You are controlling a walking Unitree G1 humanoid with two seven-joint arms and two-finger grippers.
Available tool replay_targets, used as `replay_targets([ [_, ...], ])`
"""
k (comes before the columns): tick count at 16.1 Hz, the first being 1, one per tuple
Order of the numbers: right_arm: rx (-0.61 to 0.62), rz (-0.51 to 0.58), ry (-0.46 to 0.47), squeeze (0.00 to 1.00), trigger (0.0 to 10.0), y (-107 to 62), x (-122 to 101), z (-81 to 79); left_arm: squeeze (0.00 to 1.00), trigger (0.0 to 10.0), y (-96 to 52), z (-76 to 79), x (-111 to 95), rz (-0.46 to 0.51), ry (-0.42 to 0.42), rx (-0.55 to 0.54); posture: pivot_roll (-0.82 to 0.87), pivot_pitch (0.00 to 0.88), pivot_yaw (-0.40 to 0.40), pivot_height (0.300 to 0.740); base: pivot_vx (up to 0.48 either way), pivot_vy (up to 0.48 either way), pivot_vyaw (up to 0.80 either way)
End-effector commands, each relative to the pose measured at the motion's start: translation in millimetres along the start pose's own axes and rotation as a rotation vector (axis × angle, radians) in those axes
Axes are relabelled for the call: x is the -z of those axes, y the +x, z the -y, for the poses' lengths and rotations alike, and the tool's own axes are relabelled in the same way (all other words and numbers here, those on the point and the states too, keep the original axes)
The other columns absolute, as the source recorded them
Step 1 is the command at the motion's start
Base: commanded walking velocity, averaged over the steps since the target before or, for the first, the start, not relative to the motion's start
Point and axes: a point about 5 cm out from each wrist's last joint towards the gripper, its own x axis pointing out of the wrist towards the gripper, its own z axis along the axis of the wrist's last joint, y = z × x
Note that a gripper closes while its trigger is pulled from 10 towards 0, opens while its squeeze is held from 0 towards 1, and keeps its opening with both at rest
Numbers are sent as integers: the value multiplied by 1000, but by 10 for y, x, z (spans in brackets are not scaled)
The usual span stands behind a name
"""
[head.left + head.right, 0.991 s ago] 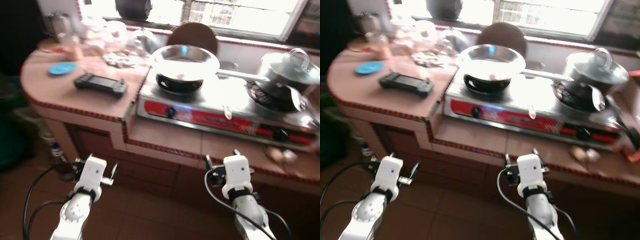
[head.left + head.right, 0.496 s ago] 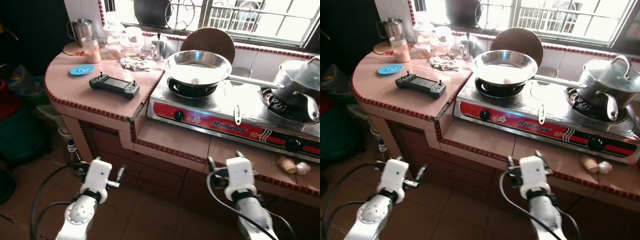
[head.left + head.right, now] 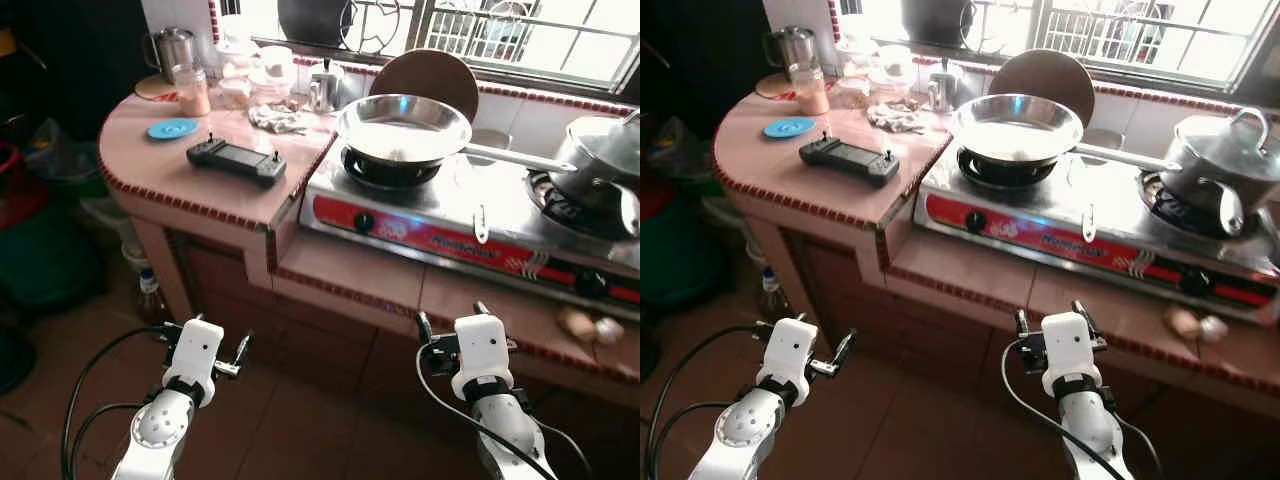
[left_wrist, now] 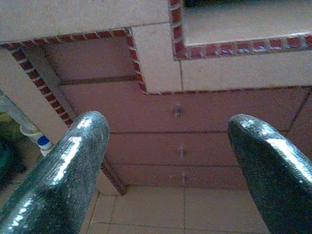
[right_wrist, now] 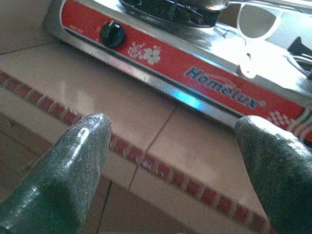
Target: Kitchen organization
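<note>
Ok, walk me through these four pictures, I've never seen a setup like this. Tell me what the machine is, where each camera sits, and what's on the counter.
This is a humanoid robot standing at a kitchen counter. The two wide pictures come from a pair of cameras on its head, looking down; both show the same scene. The white arms at the bottom are its own: the left claw and the right claw, both open and holding nothing.

The other two pictures come from cameras on the wrists, looking out between each claw's black fingers. The left one faces the tiled counter front, the right one the stove's red panel.

On the pink counter lie a black handheld controller, a blue disc, a crumpled cloth and some jars. The gas stove carries a steel pan and a lidded pot.
</note>
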Motion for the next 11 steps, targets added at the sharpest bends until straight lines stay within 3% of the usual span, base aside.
replay_targets([
  [1,9,-8,-4,0,10000,-15,26,12,0,10000,-2,-6,28,-18,-4,9,170,0,-52,740,-311,0,0],
  [11,18,-17,-14,0,10000,-13,51,24,0,10000,5,-17,62,-32,-17,9,168,0,-52,740,-304,0,0],
])
